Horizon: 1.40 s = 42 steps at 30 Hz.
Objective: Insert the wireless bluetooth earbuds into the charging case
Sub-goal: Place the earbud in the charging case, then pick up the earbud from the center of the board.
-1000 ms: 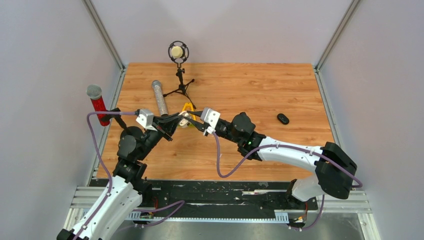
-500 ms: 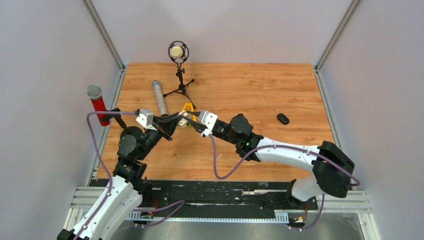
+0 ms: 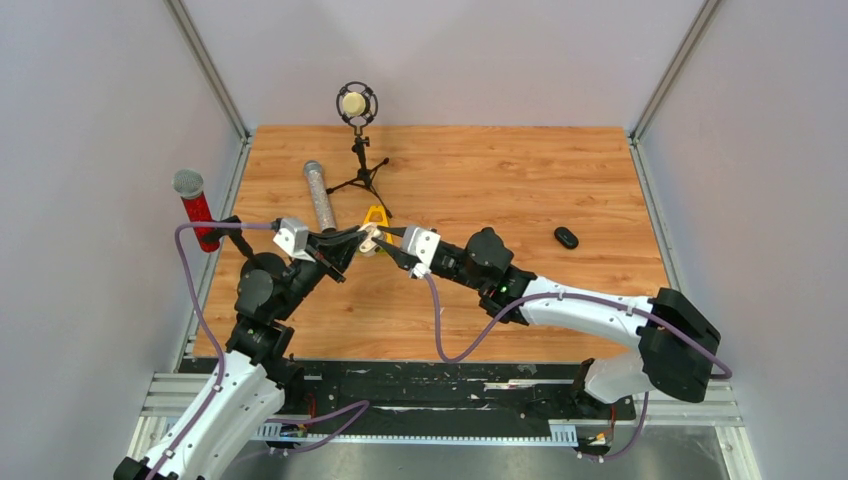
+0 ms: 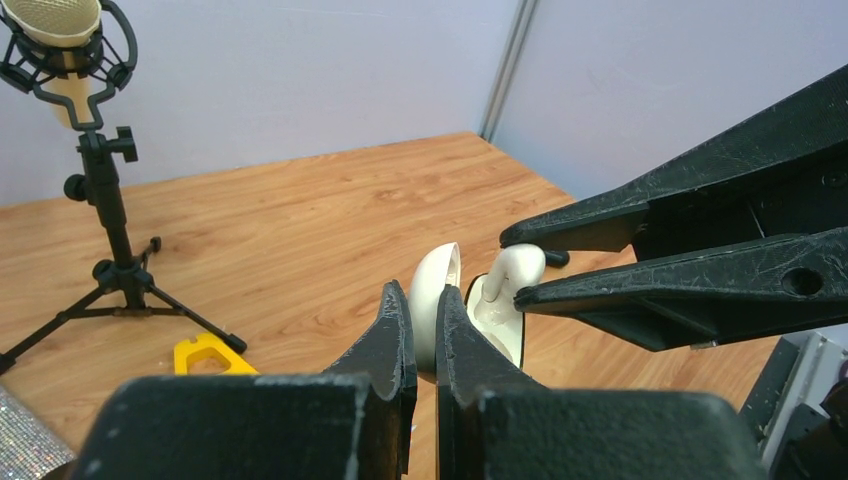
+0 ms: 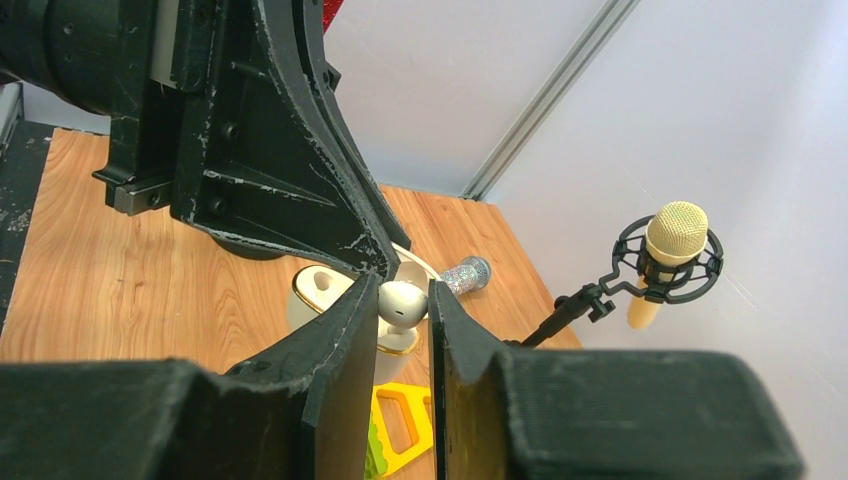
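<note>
Bright, even light falls from above; my bench (image 3: pixel 520 180) shows only soft, faint shadows. In both wrist views my jaws blur along the bottom edge, while the background looks sharp.

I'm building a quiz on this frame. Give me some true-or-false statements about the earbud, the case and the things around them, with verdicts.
1. The right gripper pinches an earbud. True.
2. The charging case lies shut on the table. False: its lid is open and the left gripper clamps it.
3. The black oval object lies on the right part of the table, apart from both arms. True.
4. The silver microphone stands upright in the tripod stand. False: it lies on the table beside the stand, which holds a yellow-headed microphone.
</note>
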Motion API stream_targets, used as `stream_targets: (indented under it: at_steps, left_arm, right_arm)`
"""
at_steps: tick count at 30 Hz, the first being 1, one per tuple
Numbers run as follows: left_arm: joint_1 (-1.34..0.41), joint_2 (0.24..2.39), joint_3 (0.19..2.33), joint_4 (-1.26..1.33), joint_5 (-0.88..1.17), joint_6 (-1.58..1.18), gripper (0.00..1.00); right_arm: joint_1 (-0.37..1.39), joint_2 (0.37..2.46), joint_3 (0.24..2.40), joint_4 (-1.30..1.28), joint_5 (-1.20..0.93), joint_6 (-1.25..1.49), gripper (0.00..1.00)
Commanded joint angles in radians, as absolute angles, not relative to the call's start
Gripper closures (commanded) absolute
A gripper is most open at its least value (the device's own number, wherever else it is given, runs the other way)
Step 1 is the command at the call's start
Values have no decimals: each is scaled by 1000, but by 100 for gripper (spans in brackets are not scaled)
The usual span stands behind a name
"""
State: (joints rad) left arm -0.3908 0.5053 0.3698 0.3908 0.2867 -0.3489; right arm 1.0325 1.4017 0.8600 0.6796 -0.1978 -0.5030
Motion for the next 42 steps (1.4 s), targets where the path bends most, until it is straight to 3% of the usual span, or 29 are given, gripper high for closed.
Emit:
stream_targets:
  at_steps: [1,14,19,22,31,38,42]
  left_arm:
    - [-385,497,434,492,270,-335,100]
    - [-385,486,436,487,298,-273,100]
    - [-385,492,433,489,297,-277,100]
    - [-385,492,433,484,295,-277,100]
    - [-385,495,436,472,300,-276,100]
    - [-385,495,435,466,317,-267,100]
    - [-385,497,438,479,373,-254,100]
  right_arm:
    - [1032,1386,850,593,-241,-535,100]
    - [1031,1443,930,519,-245,-507,100]
    - [1031,1432,953,463,-251,-482,68]
    - [1031,1426,972,426,-260,-471,56]
    - [1031,1361,975,420,-279,-406,43]
    - [989,1263,968,356,-333,-283,5]
    - [895,1263,1009,212,-485,-207,0]
